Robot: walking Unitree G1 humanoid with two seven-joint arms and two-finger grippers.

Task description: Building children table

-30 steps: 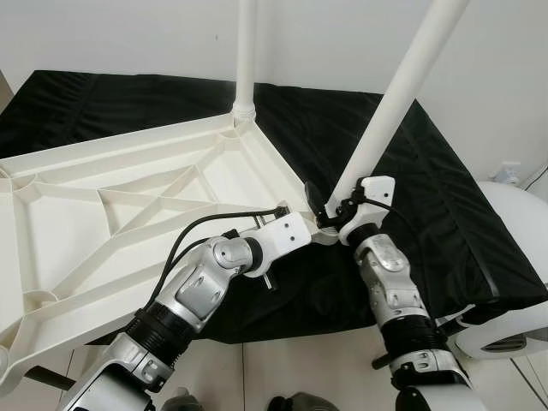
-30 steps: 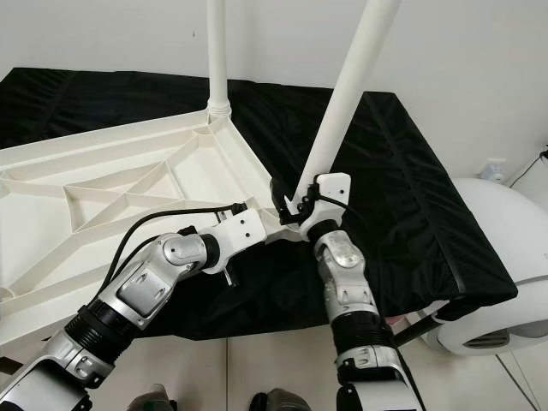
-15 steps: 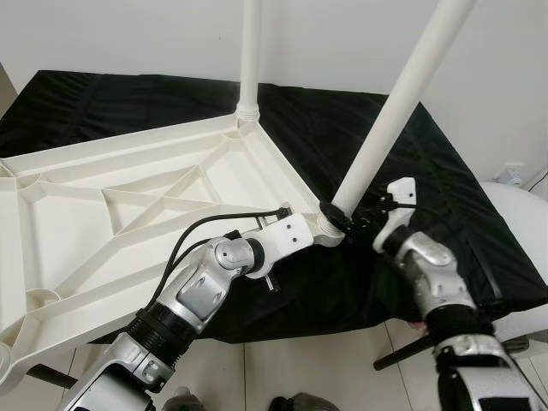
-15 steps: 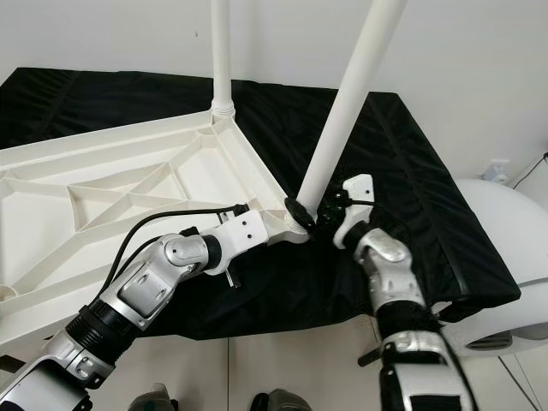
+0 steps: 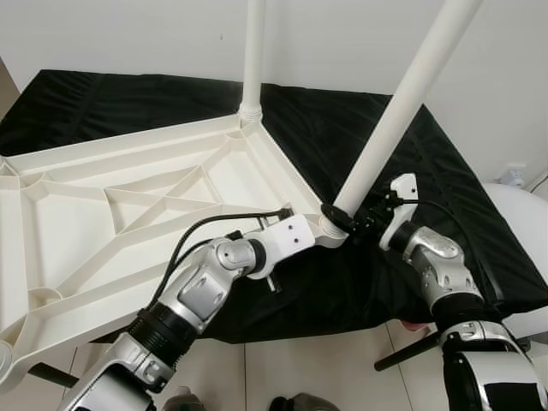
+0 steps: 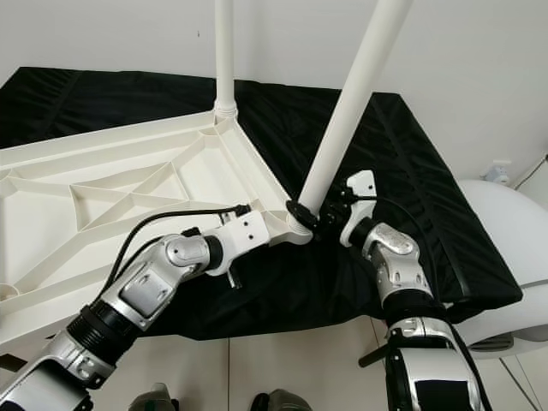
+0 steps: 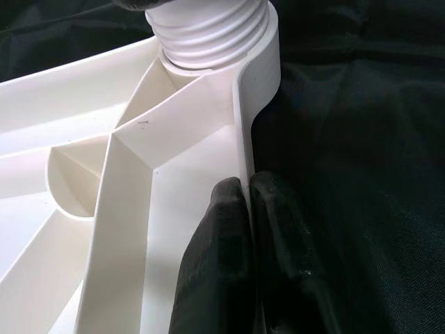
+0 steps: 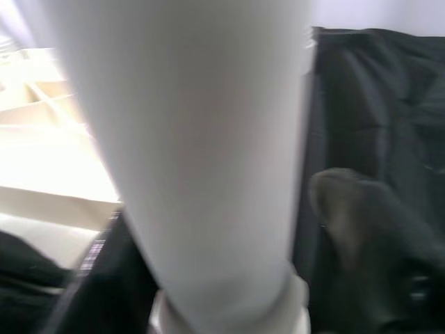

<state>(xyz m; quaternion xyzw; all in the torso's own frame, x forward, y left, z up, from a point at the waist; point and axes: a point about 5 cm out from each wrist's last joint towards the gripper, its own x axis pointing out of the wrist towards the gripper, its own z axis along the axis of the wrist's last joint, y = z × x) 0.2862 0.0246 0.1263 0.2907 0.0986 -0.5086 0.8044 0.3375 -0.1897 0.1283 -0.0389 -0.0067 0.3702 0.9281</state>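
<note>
Two black-fingered grippers work at one corner of an upturned white plastic tabletop [image 5: 128, 205], which lies ribbed side up on a surface draped in black cloth [image 5: 445, 197]. The left gripper [image 7: 245, 209] is clamped on the thin rim of the tabletop close to the corner socket, one finger [image 7: 219, 257] inside the wall and the other outside it against the cloth, with the ridged collar of the socket [image 7: 208, 31] just beyond the fingertips. The right gripper [image 5: 342, 221] sits at the foot of a long white table leg [image 5: 402, 103], its fingers on either side of the tube just above the socket; the right wrist view, blurred, shows the leg between one finger [image 8: 348, 209] and a darker shape opposite, and whether the fingers press the tube or stand slightly off it cannot be told. The leg rises tilted from the near right corner of the tabletop, leaning away to the right and out past the upper edge of the head views. A second white leg [image 5: 253, 51] stands upright in the socket at the far corner, by the white wall [image 5: 128, 34]. The silver left arm [image 5: 201, 291] reaches up from the near edge with a black cable looped over its wrist, and the right arm [image 5: 437, 274] comes in from the right side. A rounded white object [image 5: 522, 214] sits beyond the right edge of the cloth, and pale floor tiles [image 5: 334, 368] show below.
</note>
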